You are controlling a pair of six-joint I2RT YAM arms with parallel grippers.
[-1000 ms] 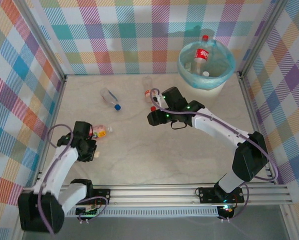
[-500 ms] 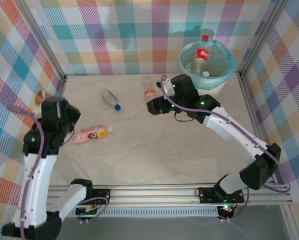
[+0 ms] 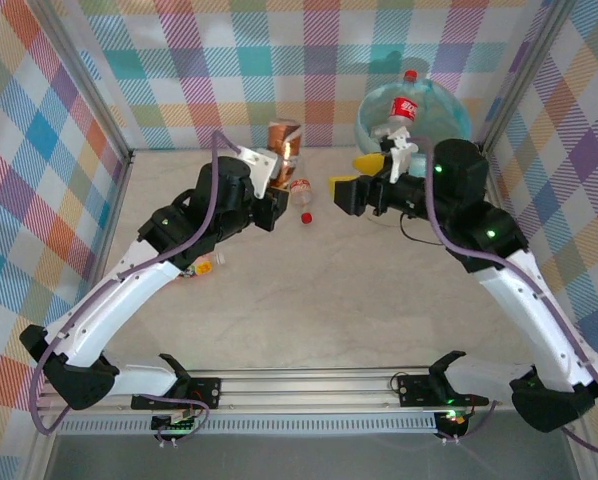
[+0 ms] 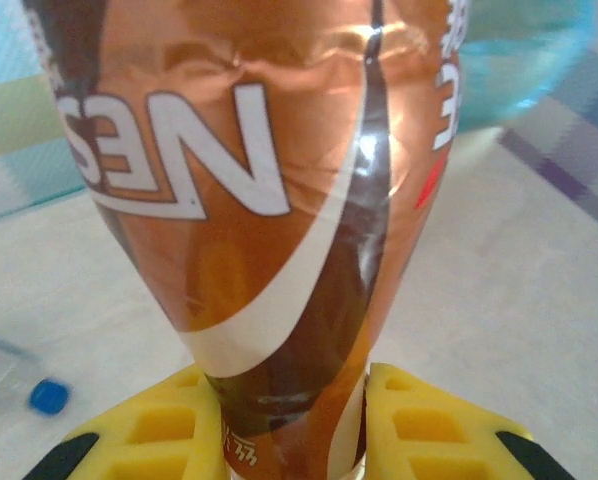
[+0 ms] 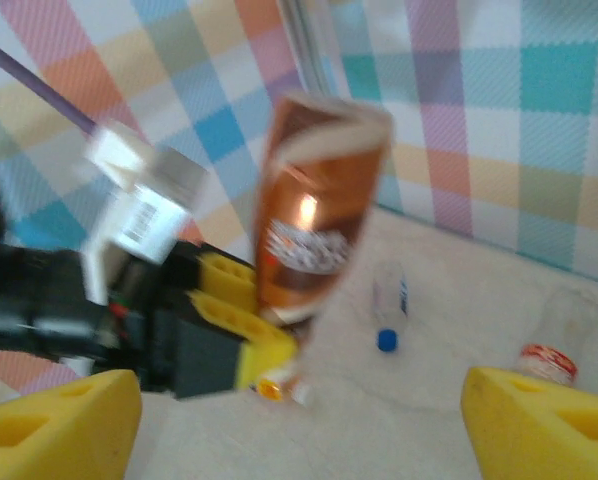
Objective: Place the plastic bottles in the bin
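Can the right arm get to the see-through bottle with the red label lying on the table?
Probably yes. The right gripper is open and empty, high above the red-labelled bottle, with nothing between them. The left gripper, clamped on a brown bottle, hangs nearby, so they might bump.

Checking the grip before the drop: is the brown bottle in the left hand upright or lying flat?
Upright, slightly tilted. The brown bottle rises from between the left hand's yellow fingers, clamped at its narrow end.

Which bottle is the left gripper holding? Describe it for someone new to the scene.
Look left of the teal-lined bin at the back wall. There the left gripper holds a bottle raised. Unlike the clear bottles lying nearby, it is wrapped in copper-brown.
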